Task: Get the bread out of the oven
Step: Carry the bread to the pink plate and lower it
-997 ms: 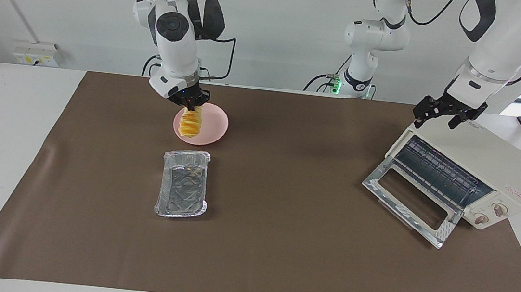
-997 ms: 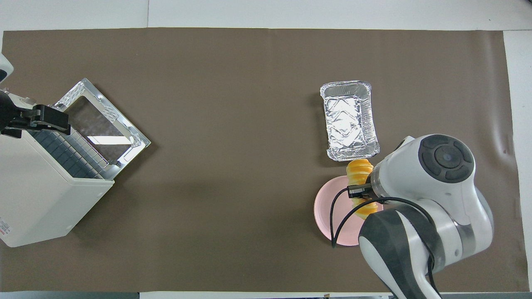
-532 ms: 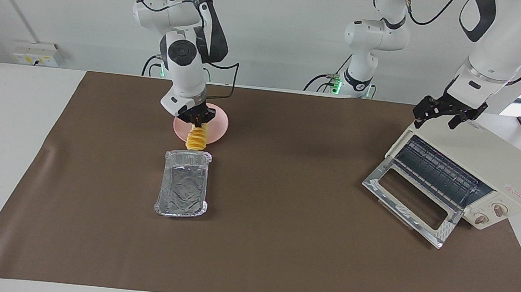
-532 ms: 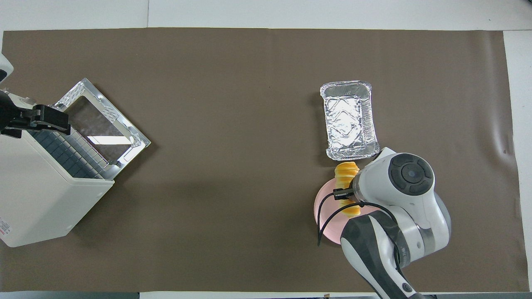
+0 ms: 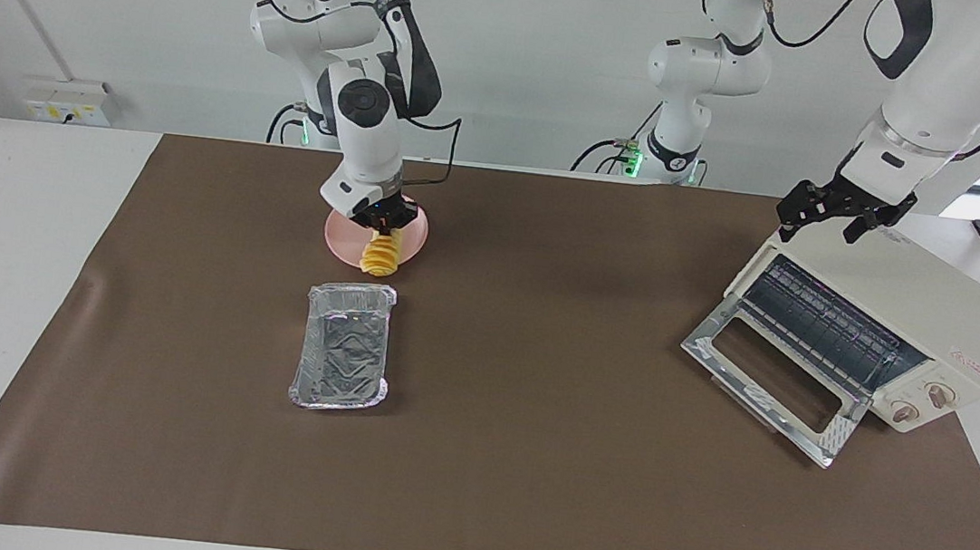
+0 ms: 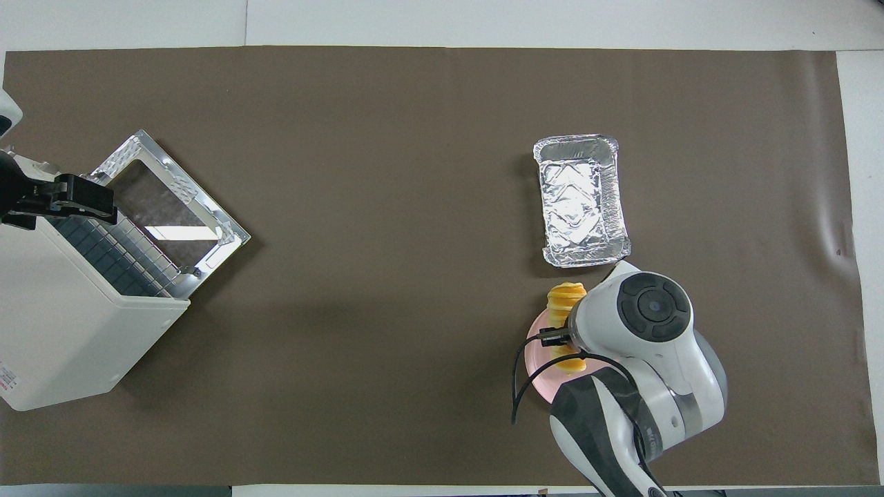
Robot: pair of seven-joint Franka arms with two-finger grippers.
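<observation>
1. Close to the robots, toward the right arm's end of the table (image 5: 54, 175), a round pink plate (image 5: 346, 242) lies on the brown mat (image 5: 526, 452).
2. Over this plate the right gripper (image 5: 383, 226) points down, and its fingers are clamped on the middle of the bread (image 5: 380, 256), a yellow-orange ridged loaf.
3. The bread is held roughly level in the fingers, with one end at the plate's edge on the side away from the robots; I cannot tell if it touches the plate.
4. In the overhead view the right arm's wrist covers much of the plate (image 6: 542, 362), and the bread (image 6: 564, 298) sticks out past the rim toward the foil tray.
5. At the left arm's end of the table, the left gripper (image 5: 828, 221) waits over the top front edge of the toaster oven (image 5: 932, 312), with its fingers wide apart and holding nothing.
6. The oven door (image 5: 771, 377) is folded down open, and the dark wire rack (image 5: 822, 324) inside carries nothing.
7. Farther from the robots than the plate, just beside it, a rectangular silver foil tray (image 5: 344, 348) stands empty on the mat.
</observation>
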